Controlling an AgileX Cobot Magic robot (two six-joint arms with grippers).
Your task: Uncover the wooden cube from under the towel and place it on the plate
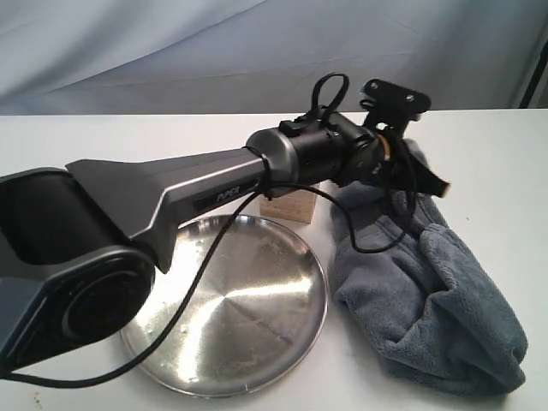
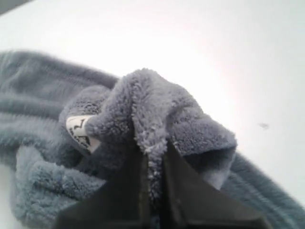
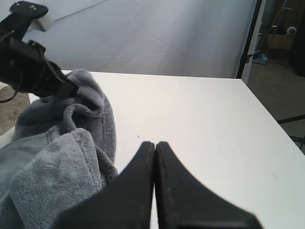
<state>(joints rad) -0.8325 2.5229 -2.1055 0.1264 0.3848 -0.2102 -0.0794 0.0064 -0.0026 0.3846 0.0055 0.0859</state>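
Observation:
The wooden cube (image 1: 293,205) stands uncovered on the white table just beyond the plate (image 1: 248,317), partly behind my left arm. The blue-grey towel (image 1: 428,291) lies bunched to the right of both. My left gripper (image 1: 425,175) reaches across to the towel's far end and is shut on a raised fold. In the left wrist view the fleece (image 2: 157,105) is pinched between the gripper's (image 2: 153,155) fingers, and the white tag (image 2: 78,129) shows beside them. My right gripper (image 3: 155,144) is shut on nothing, high over the table beside the towel (image 3: 62,162). It is out of the exterior view.
The left arm's long dark link (image 1: 171,197) and its cable (image 1: 197,282) hang over the plate's far and left side. A grey backdrop (image 1: 257,51) closes the back. The table's right edge (image 3: 276,129) drops off beyond the right gripper.

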